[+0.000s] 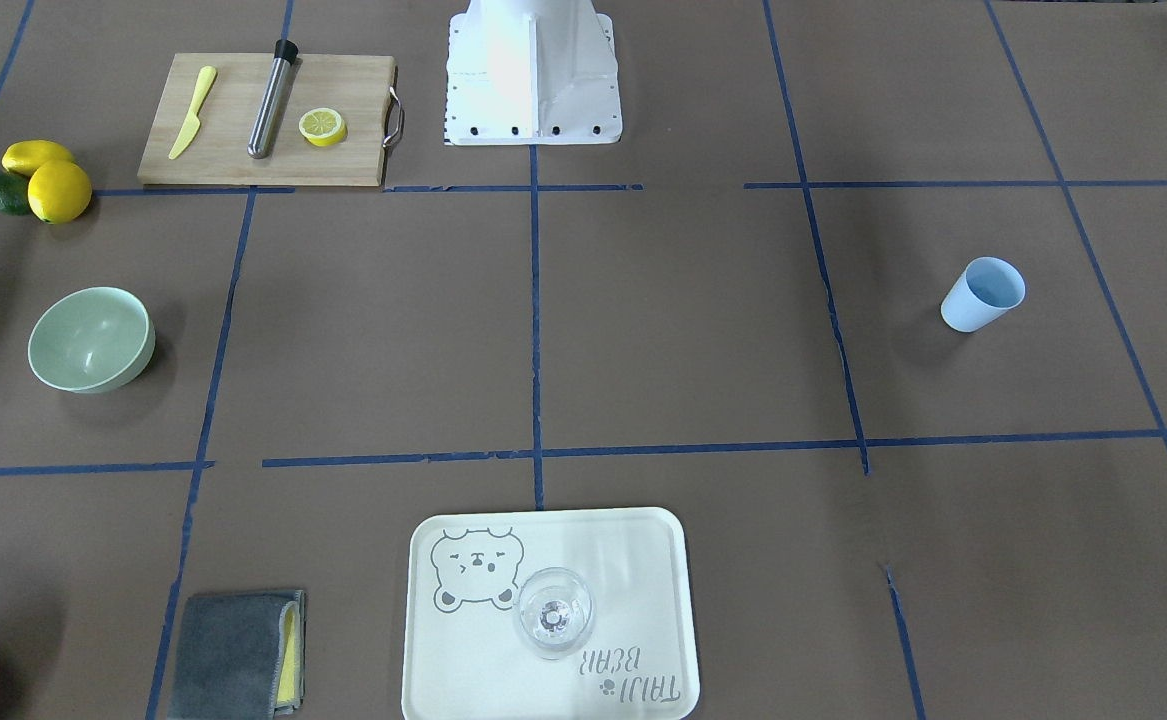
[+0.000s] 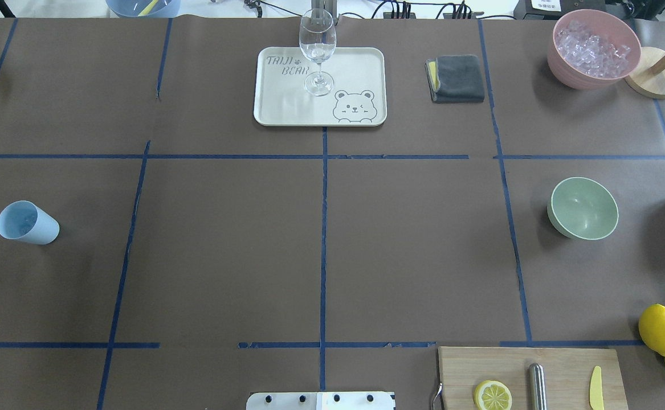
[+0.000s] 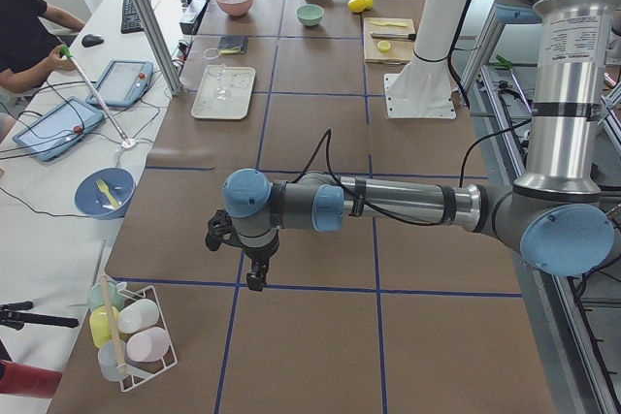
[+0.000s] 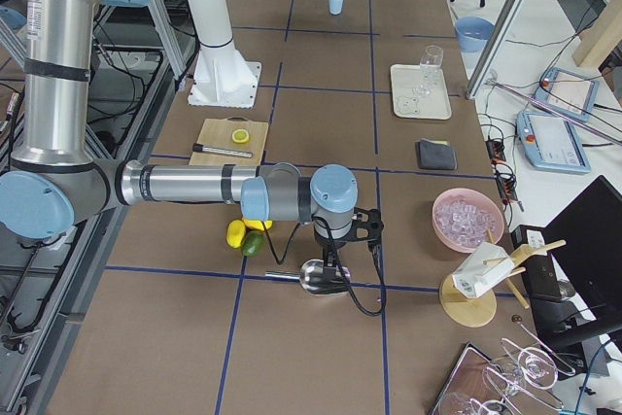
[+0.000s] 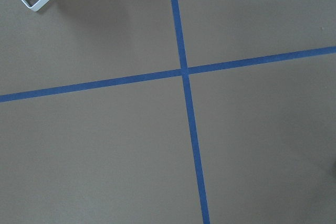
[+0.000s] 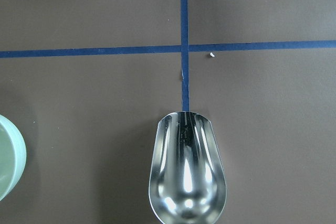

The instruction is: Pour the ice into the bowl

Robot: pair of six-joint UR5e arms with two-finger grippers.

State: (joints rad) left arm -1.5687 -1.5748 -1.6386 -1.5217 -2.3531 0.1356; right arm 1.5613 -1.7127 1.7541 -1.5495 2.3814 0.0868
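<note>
The worktop [image 2: 224,256] is broad, and the pink container [image 2: 571,80] stands well apart from the empty bowl [image 2: 584,206], so a long carry risks spills. The steel scoop [image 6: 186,177] sits near the bowl, below the right fingers [image 4: 333,258]. I cannot tell whether these or the left fingers [image 3: 252,273] are parted. A loose, tilted grasp would shed the ice [image 2: 594,48], now heaped in the container.

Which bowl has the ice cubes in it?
The pink bowl: it is heaped with ice. The green bowl has nothing in it.
</note>
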